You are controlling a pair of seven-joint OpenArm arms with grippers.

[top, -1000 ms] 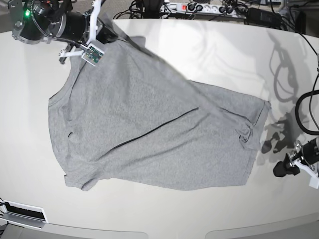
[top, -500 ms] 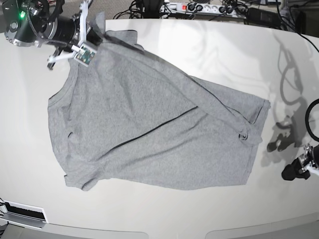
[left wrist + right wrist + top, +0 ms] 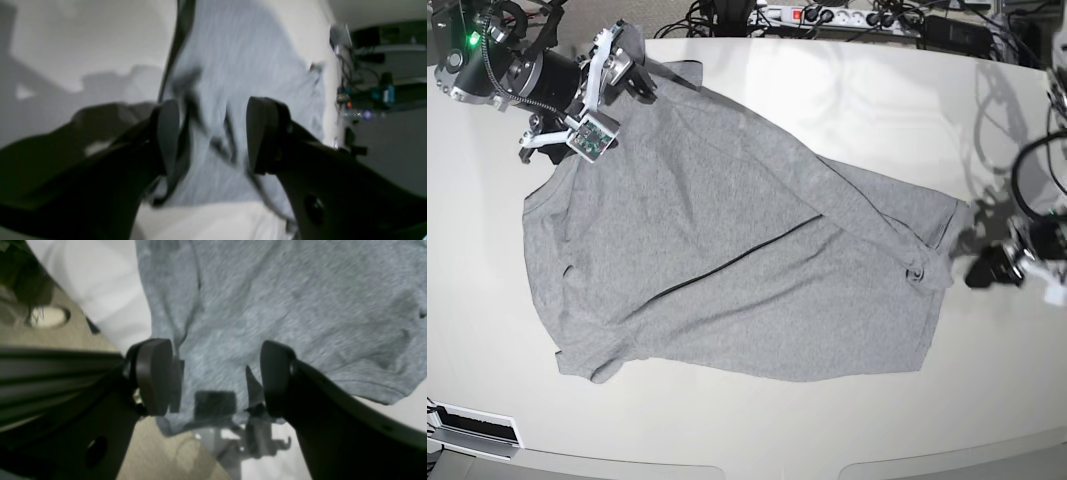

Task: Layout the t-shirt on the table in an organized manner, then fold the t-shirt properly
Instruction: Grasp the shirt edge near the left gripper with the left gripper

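The t-shirt (image 3: 737, 270) is spread on the tabletop (image 3: 847, 110) (creases remain); folding is not started, and both grippers are seen open.

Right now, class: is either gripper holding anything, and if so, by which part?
Nothing is held. The right gripper is open above the t-shirt, and the left gripper is open too, with no cloth between its pads.

Base view overhead, wrist views close above each pincer, all sharing the t-shirt (image 3: 737, 270).
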